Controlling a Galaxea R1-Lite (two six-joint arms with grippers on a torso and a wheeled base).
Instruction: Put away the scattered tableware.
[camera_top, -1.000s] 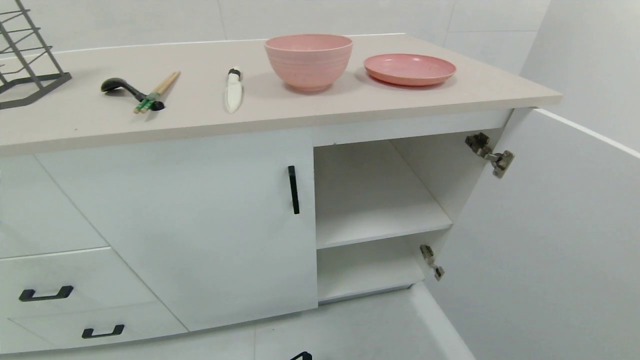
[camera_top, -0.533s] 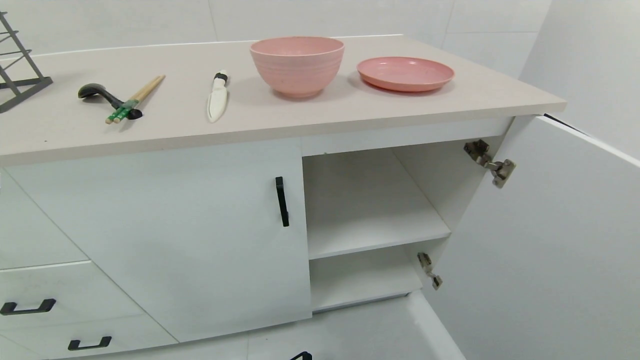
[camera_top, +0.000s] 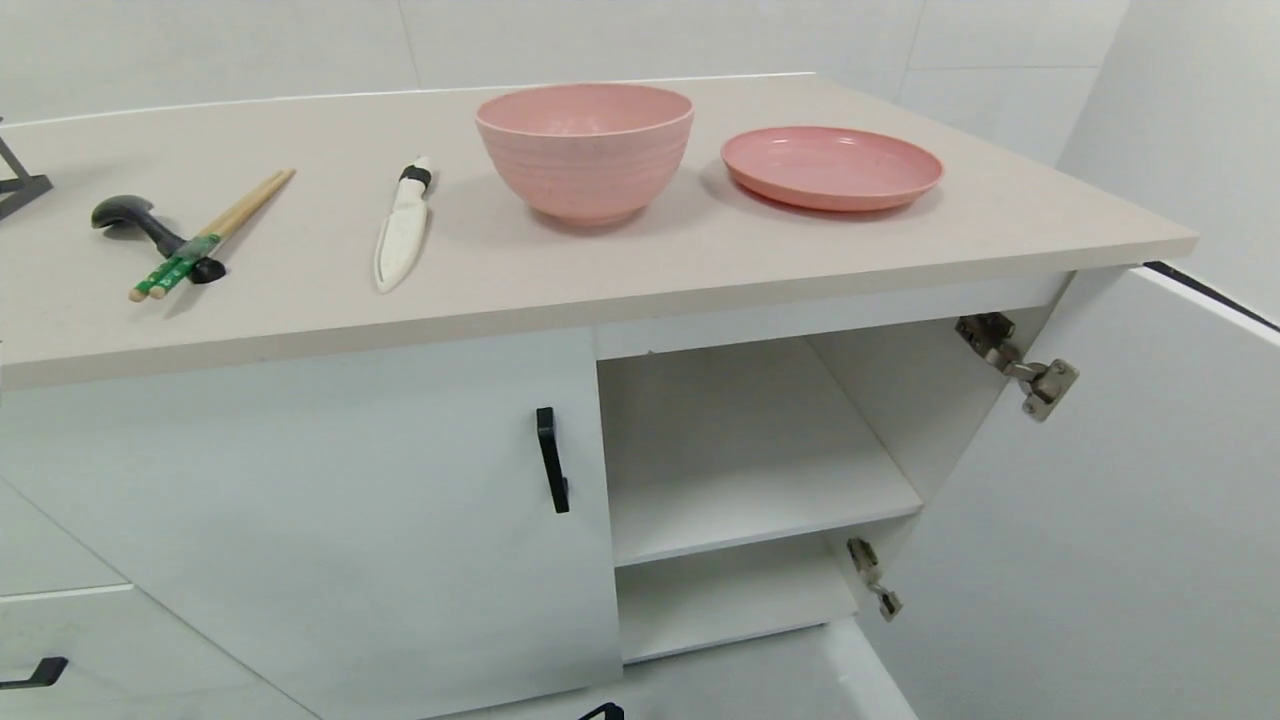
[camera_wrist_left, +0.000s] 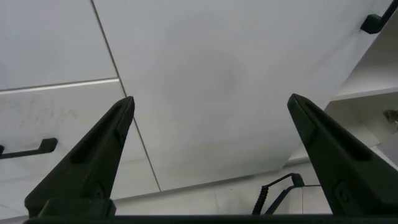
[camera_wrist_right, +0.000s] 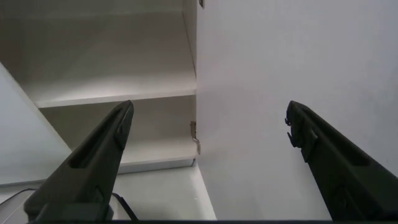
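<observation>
Bowl (camera_top: 585, 150) and plate (camera_top: 832, 166) wait untouched on the counter (camera_top: 700, 250) above the open cupboard (camera_top: 740, 450) — left gripper (camera_wrist_left: 211, 101) and right gripper (camera_wrist_right: 208, 106), both spread empty, must likely rise for a first pickup.

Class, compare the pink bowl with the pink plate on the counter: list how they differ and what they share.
The bowl is deep with tall ribbed walls; the plate is shallow and nearly flat. The bowl stands much higher than the plate. The bowl sits to the left of the plate, apart from it. Both are pink, upright and rest on the counter.
</observation>
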